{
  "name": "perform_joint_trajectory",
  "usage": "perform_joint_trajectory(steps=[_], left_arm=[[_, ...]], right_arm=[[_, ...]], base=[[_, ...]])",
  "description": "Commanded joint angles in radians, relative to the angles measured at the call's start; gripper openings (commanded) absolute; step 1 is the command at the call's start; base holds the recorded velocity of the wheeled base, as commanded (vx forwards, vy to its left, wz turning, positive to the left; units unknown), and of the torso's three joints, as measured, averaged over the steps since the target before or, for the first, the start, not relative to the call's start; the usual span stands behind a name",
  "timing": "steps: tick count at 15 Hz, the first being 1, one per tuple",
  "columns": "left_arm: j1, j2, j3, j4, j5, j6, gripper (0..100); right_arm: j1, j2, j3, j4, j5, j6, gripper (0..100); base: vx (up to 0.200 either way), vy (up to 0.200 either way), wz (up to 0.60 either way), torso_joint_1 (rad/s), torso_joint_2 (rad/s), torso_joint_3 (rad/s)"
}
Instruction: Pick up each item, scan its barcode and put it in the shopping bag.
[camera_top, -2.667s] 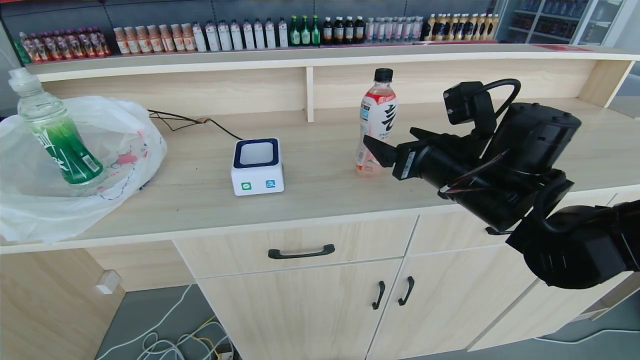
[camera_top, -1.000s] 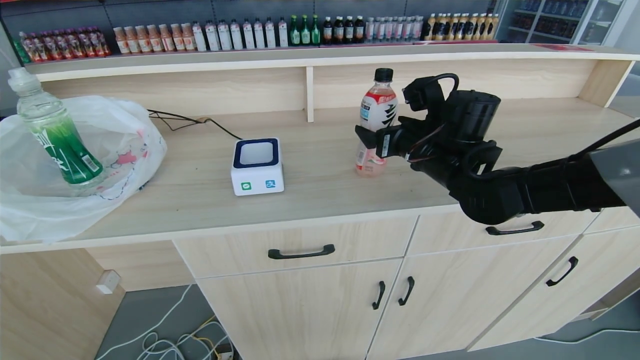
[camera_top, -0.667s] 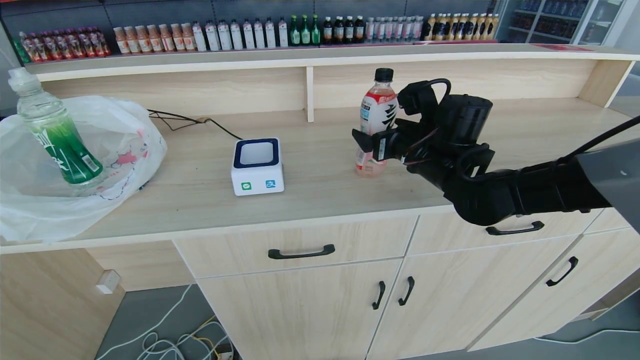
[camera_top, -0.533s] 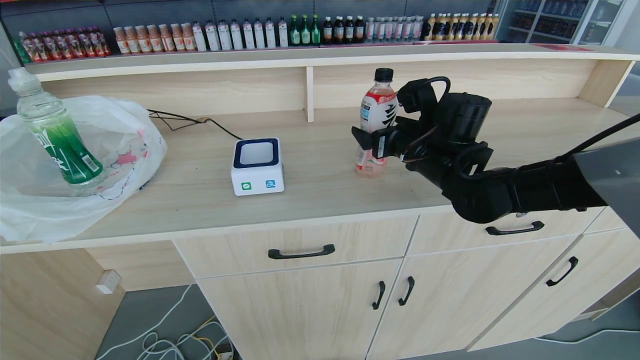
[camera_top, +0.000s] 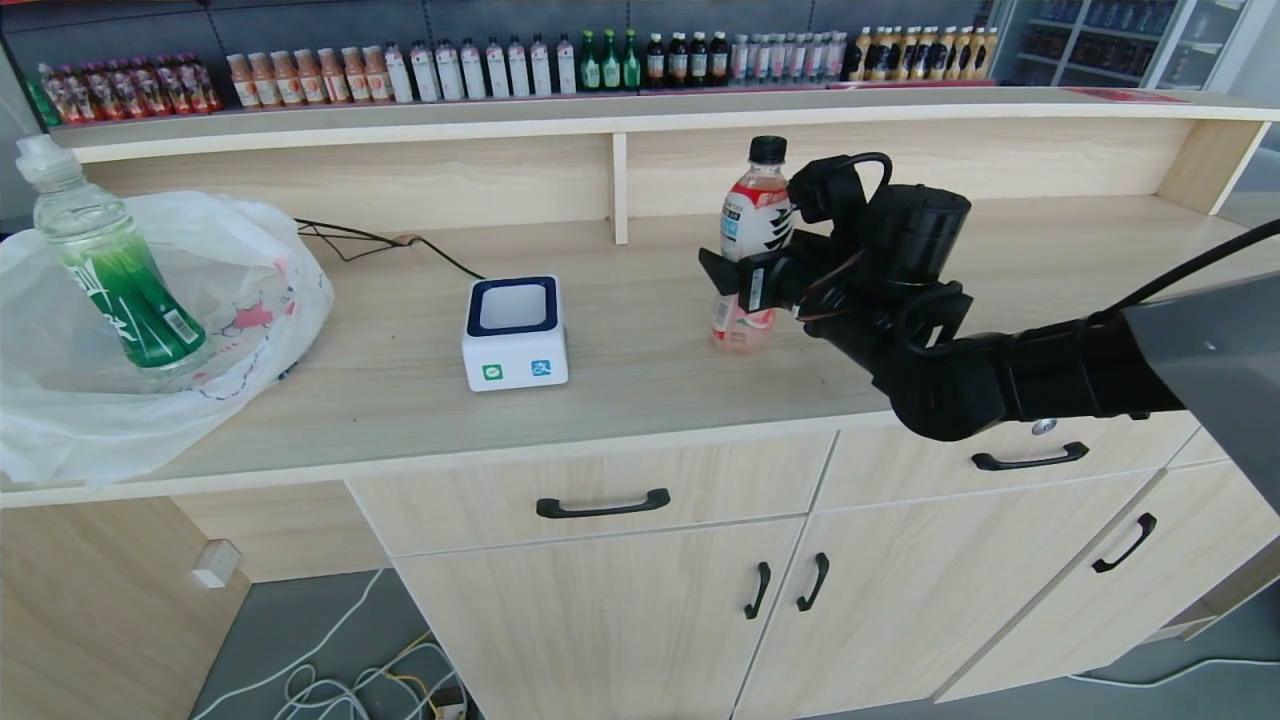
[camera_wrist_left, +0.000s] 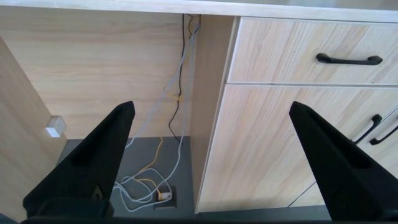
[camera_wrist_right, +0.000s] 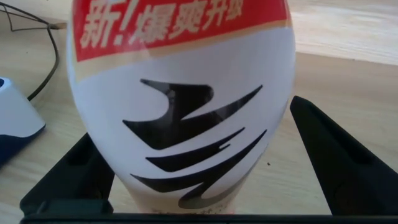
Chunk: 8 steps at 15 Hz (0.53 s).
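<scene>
- Pale wood cabinet fronts (camera_top: 600, 600) with black handles stand nearest, and loose cables (camera_top: 330, 680) lie on the grey floor below the open bay at the robot's left.
- The left gripper (camera_wrist_left: 211, 106) hangs in front of those cabinets, above the level of the countertop, its fingers spread wide with nothing between them.
- Above the cabinets is the countertop (camera_top: 620, 385), in the same pale wood. A white scanner (camera_top: 514, 335) with a dark blue rim sits near its middle, and a black cord (camera_top: 400, 245) runs back and leftward from it.
- To the right of the scanner the pink drink bottle (camera_top: 757, 215) stands upright on the countertop, with its black cap on.
- The right gripper (camera_top: 745, 262) is level with the bottle's lower label, jaws apart and straddling it.
- In the right wrist view, bare countertop shows between the bottle and one finger (camera_wrist_right: 339, 158). Whether the other finger touches the bottle cannot be told.
- At the far left the translucent shopping bag (camera_top: 250, 290) lies slumped open, with a green-labelled bottle (camera_top: 110, 270) leaning inside it.
- Behind runs a raised ledge (camera_top: 620, 125) with an upright divider, and beyond that a dark shelf (camera_top: 600, 65) lined with bottled drinks.
</scene>
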Motion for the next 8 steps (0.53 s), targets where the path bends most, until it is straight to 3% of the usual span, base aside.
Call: perform_joint_trajectory(steps=[1, 3, 4, 8], left_arm=[[0.001, 0.0, 0.0, 0.0, 0.0, 0.0, 100], [0.001, 0.0, 0.0, 0.0, 0.0, 0.0, 100], [0.001, 0.0, 0.0, 0.0, 0.0, 0.0, 100], [0.001, 0.0, 0.0, 0.0, 0.0, 0.0, 100]], right_arm=[[0.0, 0.001, 0.001, -0.001, 0.0, -0.001, 100], [0.0, 0.003, 0.001, -0.001, 0.001, -0.001, 100], [0.0, 0.004, 0.001, -0.001, 0.001, 0.001, 0], [0.002, 0.001, -0.005, 0.001, 0.001, 0.001, 0]], base=[[0.0, 0.0, 0.0, 0.0, 0.0, 0.0], [0.0, 0.0, 0.0, 0.0, 0.0, 0.0], [0.0, 0.0, 0.0, 0.0, 0.0, 0.0], [0.0, 0.0, 0.0, 0.0, 0.0, 0.0]])
